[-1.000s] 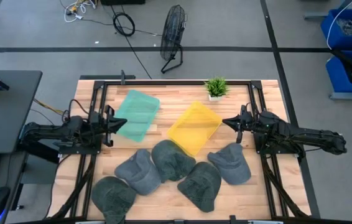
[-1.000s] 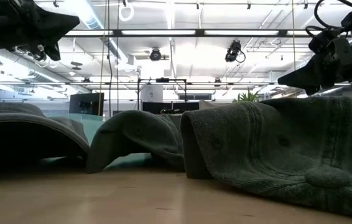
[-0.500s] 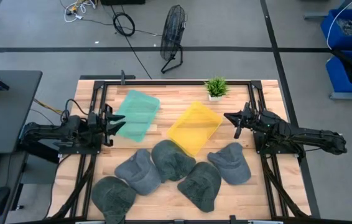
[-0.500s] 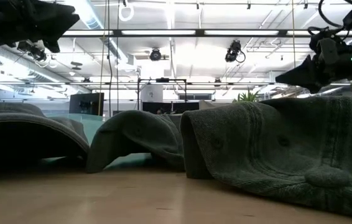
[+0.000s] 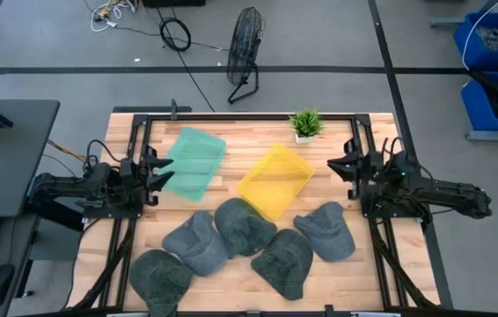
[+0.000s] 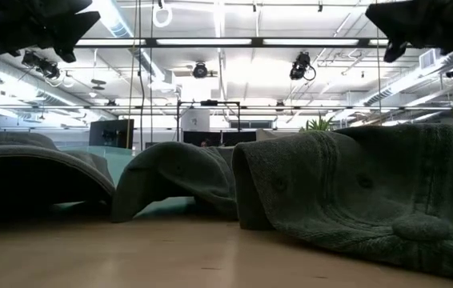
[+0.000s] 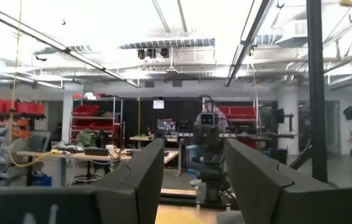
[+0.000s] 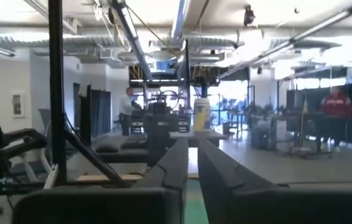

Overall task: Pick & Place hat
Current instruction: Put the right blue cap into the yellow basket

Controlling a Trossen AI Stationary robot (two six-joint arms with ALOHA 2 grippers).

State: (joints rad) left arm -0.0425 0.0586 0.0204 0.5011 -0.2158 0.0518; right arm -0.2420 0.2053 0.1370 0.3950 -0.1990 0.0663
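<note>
Several dark grey-green hats [image 5: 245, 226] lie in a cluster on the near half of the wooden table, some overlapping; in the low view the nearest hat [image 6: 354, 192] fills the right side. My left gripper [image 5: 168, 167] hovers open over the left edge of the teal tray [image 5: 194, 163], its fingers partly apart in the left wrist view [image 7: 194, 155]. My right gripper [image 5: 333, 165] hovers right of the yellow tray [image 5: 275, 180], its fingers a narrow gap apart [image 8: 193, 149]. Both grippers are high above the table and far from the hats.
A small potted plant [image 5: 305, 123] stands at the table's far edge. Black frame rails [image 5: 135, 220] run along the left and right sides. Bare wood shows at the near right corner [image 5: 363, 282]. A fan [image 5: 245, 53] stands on the floor beyond.
My left gripper has opened partway, keeping its place over the teal tray's left edge. My right gripper has risen and drawn back toward the table's right edge, and its fingers have parted a little. The hats have not moved.
</note>
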